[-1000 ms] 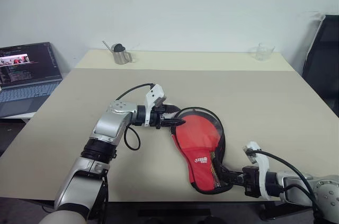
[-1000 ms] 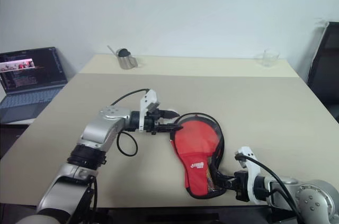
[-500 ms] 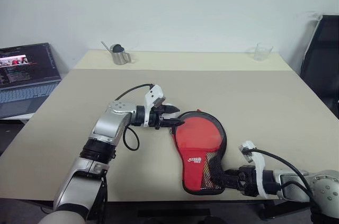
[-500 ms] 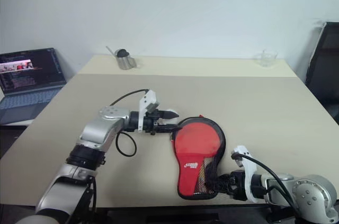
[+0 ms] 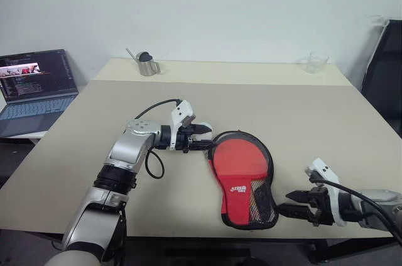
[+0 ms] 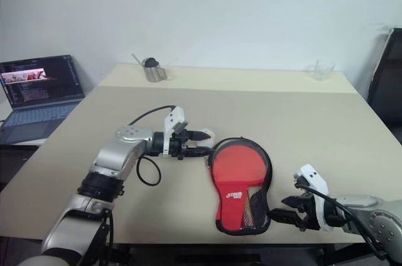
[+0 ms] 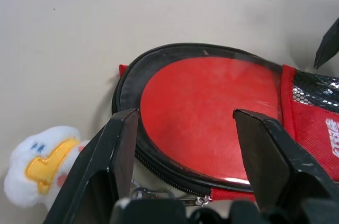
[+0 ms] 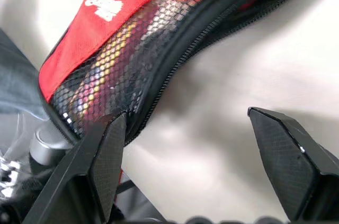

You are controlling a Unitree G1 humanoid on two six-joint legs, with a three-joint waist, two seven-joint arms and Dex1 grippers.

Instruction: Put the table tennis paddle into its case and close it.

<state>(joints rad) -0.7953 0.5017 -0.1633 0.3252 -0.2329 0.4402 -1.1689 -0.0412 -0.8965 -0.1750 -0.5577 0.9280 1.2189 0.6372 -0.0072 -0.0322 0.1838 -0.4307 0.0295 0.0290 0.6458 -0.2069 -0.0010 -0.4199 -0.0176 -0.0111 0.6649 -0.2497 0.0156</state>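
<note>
Case (image 5: 244, 178) — flat on tabletop (image 5: 301, 121), paddle (image 7: 206, 107) inside. Your right gripper (image 5: 300, 206) has just let go, jaws apart; left gripper (image 5: 204, 138) jaws apart by the zip — closing remains.

You see the case (image 5: 244, 181) in red cloth with black mesh and a toothed zip; the paddle (image 7: 206, 110) rubber looks smooth, slightly glossy. The surface (image 5: 301, 115) is matt beige; the fingers (image 7: 124, 144) matt black plastic.

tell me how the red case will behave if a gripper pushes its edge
The case looks like soft fabric with a mesh pocket, so its rim would probably dent rather than resist. It lies flat on the smooth table, so it should slide, not tip or roll. Its round, flat bulge suggests something stiff inside, likely keeping it from folding.
</note>
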